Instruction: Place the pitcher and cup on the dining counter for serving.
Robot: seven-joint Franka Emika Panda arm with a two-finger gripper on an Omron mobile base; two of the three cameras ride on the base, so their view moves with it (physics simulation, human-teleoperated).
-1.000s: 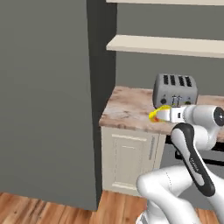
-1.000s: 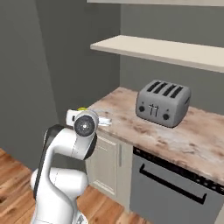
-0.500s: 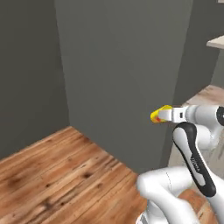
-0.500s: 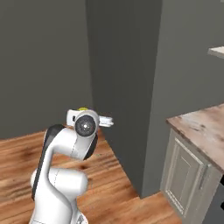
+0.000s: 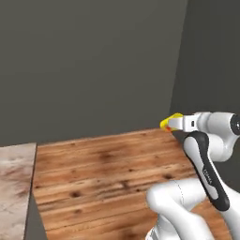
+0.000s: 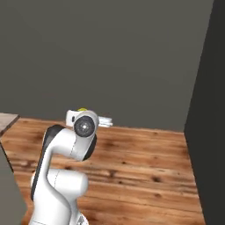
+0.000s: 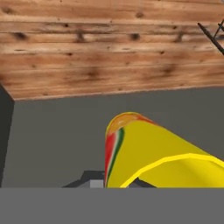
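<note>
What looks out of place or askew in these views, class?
The yellow cup is held in the tool lying on its side, not upright, carried above the wooden floor. Nothing appears spilled or damaged. A corner of the marbled counter shows at the left.

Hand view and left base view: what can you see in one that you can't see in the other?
The hand view looks right along the cup, so you see its red and green stripes and round bottom, close up in the jaws.

The left base view has the white arm and a marbled stone top at the lower left; the cup is just a small yellow tip at the gripper.

Both have the yellow cup, the wooden floor and the grey wall.
</note>
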